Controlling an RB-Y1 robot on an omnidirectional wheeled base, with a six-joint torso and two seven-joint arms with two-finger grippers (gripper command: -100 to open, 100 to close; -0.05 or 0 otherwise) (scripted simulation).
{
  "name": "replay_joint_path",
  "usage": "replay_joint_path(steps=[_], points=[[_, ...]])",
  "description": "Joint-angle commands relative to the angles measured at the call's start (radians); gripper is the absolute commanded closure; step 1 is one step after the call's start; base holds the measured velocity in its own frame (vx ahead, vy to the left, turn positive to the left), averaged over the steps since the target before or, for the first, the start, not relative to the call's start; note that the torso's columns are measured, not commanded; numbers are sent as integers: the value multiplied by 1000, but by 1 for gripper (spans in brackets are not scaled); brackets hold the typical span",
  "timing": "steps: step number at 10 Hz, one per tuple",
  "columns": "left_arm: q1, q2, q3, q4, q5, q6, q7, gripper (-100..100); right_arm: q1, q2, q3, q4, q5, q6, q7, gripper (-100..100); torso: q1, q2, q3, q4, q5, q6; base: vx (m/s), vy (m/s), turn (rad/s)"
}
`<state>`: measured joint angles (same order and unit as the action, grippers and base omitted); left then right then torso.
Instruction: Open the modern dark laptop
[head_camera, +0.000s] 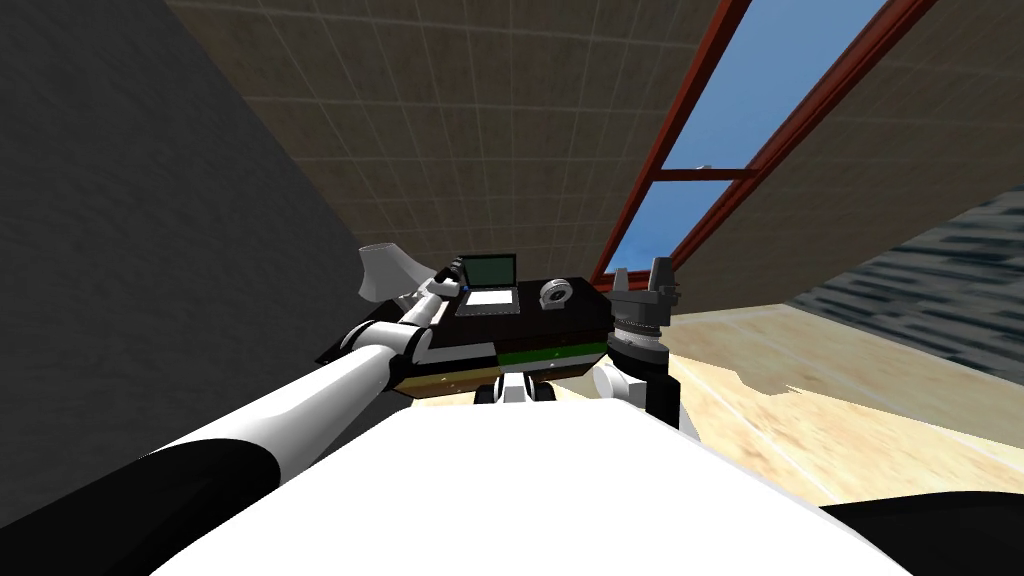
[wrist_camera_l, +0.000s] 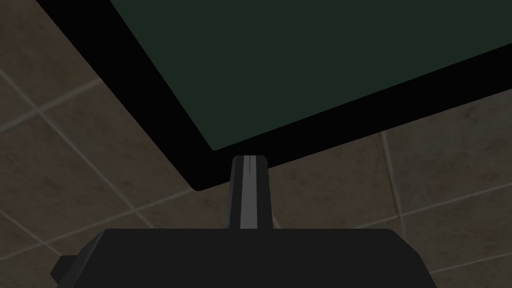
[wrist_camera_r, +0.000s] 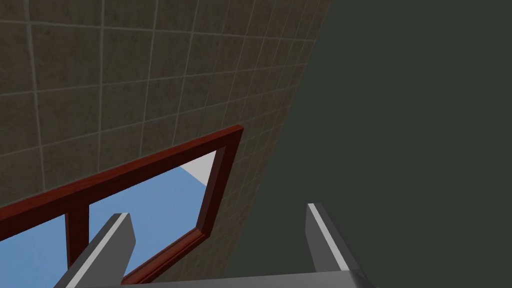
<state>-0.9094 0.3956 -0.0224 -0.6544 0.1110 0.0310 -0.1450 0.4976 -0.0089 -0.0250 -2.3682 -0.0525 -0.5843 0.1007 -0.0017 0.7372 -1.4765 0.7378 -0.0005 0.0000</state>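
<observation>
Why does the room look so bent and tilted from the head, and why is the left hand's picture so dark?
Head view: a very wide, rolled lens splays the walls and slants the window. Left wrist view: the laptop, dark-screened, sits close, against dim tiles.

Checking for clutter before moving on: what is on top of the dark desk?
The laptop, lid up, and a round grey object beside it. The left arm covers the left edge of the desk, so anything there is hidden.
</observation>
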Motion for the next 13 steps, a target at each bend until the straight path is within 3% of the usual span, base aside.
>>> replay_joint_path(steps=[1, 2, 4, 5, 6, 10, 11, 13], points=[[41, 11, 34, -60, 17, 30, -35, 100, 0, 0, 0, 0, 0, 0, 0, 0, 1, 0, 0, 0, 0, 0, -26, -7, -115], [69, 23, 60, -94, 35, 45, -65, 100, 0, 0, 0, 0, 0, 0, 0, 0, 1, 1, 1, 0, 0, 0, -51, -11, -220], [97, 35, 86, -127, 54, 60, -95, 100, 0, 0, 0, 0, 0, 0, 0, 0, 2, 3, 2, 1, 1, 0, -58, -2, -139], [84, 26, 82, -110, 43, 51, -86, 100, 0, 0, 0, 0, 0, 0, 0, 0, 2, 2, 1, 1, 1, 0, -25, -2, -14], [56, 45, 82, -89, 40, 65, -102, -100, 0, 0, 0, 0, 0, 0, 0, 0, 2, -1, 0, 0, 1, 0, -33, 58, -162], [-8, 87, 75, -35, 33, 90, -129, -100, 0, 0, 0, 0, 0, 0, 0, 0, 2, 0, 0, 1, 0, -1, -32, 107, -165], [10, 81, 71, -47, 39, 82, -121, -100, 0, 0, 0, 0, 0, 0, 0, 0, 3, 1, 0, 1, 0, 0, -31, 40, -67], [-14, 111, 110, 28, 21, 54, -126, -100, 0, 0, 0, 0, 0, 0, 0, 0, 0, 0, 0, 0, 0, 0, -43, 42, -211]])
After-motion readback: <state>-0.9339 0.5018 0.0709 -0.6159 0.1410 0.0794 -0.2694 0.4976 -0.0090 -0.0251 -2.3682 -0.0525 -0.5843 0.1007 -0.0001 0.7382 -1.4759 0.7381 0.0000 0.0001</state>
